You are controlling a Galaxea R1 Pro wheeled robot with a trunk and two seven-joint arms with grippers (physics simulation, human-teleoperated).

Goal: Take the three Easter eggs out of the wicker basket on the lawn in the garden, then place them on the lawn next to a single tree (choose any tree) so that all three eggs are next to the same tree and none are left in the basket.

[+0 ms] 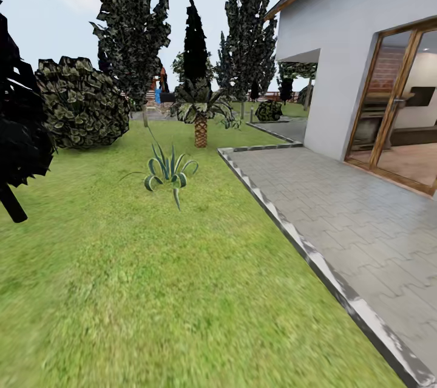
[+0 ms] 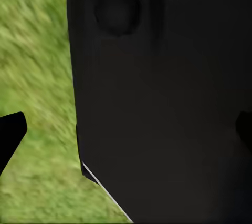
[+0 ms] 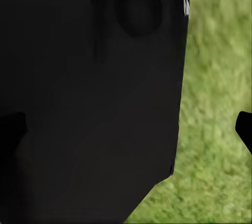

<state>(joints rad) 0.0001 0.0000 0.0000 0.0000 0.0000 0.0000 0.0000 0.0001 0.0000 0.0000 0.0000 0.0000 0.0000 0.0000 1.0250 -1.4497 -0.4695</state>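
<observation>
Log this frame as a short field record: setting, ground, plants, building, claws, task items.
setting: garden beside a white house
ground: bright green mottled lawn on the left, grey paved patio on the right
plants: striped spiky agave, short palm with scaly brown trunk, round leafy shrub, near-black conical cypress
building: wood-framed glass door
claws: left claw and right claw hang over grass, nothing between their tips
task items: eggs and basket not sighted

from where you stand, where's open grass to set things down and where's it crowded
The lawn is bare across the near ground, between the patio kerb and the dark tree, up to the spiky agave. Past that it crowds: the round shrub, the short palm and tall trees stand close together.
</observation>
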